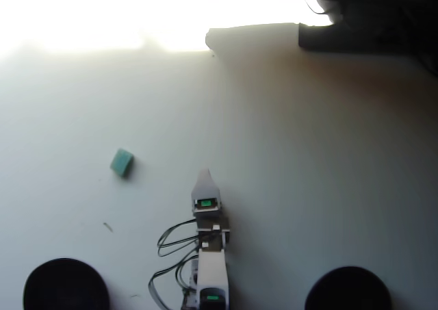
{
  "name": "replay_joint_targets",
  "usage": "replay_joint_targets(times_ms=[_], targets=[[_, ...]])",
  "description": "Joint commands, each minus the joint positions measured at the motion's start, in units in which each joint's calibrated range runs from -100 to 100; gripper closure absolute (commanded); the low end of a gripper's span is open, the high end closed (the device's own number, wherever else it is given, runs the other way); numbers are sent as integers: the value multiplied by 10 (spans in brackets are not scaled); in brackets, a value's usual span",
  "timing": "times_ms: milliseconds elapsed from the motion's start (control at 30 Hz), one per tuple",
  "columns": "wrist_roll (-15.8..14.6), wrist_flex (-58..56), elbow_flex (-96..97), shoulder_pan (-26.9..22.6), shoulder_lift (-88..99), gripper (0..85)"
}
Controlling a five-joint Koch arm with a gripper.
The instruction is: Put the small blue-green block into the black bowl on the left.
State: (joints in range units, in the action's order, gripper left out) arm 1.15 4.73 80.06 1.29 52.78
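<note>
The small blue-green block (122, 162) lies flat on the pale table, left of centre in the overhead view. The black bowl (65, 285) sits at the bottom left corner, partly cut off by the frame edge, well below the block. My gripper (204, 177) points up the picture from the white arm (211, 269) at bottom centre. It is to the right of the block and slightly lower, clearly apart from it. Only a single pale pointed tip shows, so the jaws' spacing is hidden. Nothing is visibly held.
A second round bowl (349, 289), slightly greyer, sits at the bottom right. Dark cables (171, 245) loop out left of the arm. A dark structure (356, 19) spans the top right, and strong glare washes out the top left.
</note>
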Motion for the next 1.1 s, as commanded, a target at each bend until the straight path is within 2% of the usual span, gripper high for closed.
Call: replay_joint_targets(times_ms=[0,700,833,933,1067], targets=[[25,-31,5,-5,-1,365],[29,-27,3,-10,6,368],[52,-35,-4,-23,29,392],[55,-40,-17,-37,29,394],[86,-41,-28,-71,37,394]])
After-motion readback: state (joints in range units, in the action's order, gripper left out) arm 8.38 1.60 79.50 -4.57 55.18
